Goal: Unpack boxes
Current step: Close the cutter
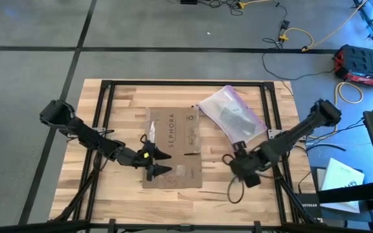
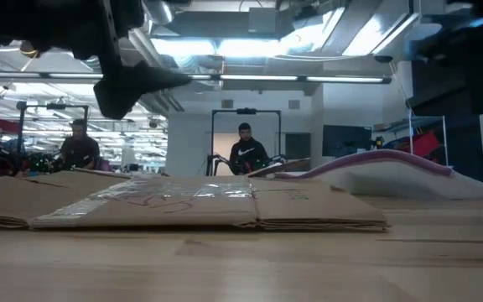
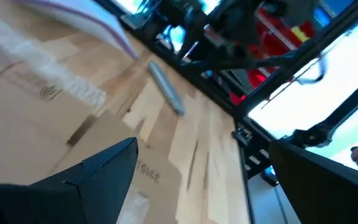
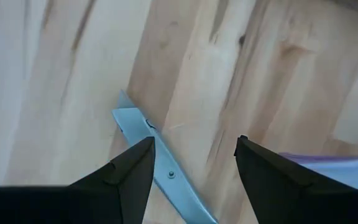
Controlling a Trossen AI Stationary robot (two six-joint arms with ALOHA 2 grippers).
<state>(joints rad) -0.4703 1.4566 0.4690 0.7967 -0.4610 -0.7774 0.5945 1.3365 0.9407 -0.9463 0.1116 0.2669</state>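
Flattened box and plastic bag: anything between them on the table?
High view: only bare wood between the flattened box and the plastic bag; their nearest corners almost meet.

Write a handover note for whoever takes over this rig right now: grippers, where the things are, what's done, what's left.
Left gripper: open, empty, over the box's left edge.
Right gripper: open, empty, just above the grey tool on the bare wood right of the box.
Box: flattened at table centre, SEPHORA side up.
Plastic bag: out, lying on the table behind the right gripper.
Done: box emptied and flattened.
Left: no other box in view.
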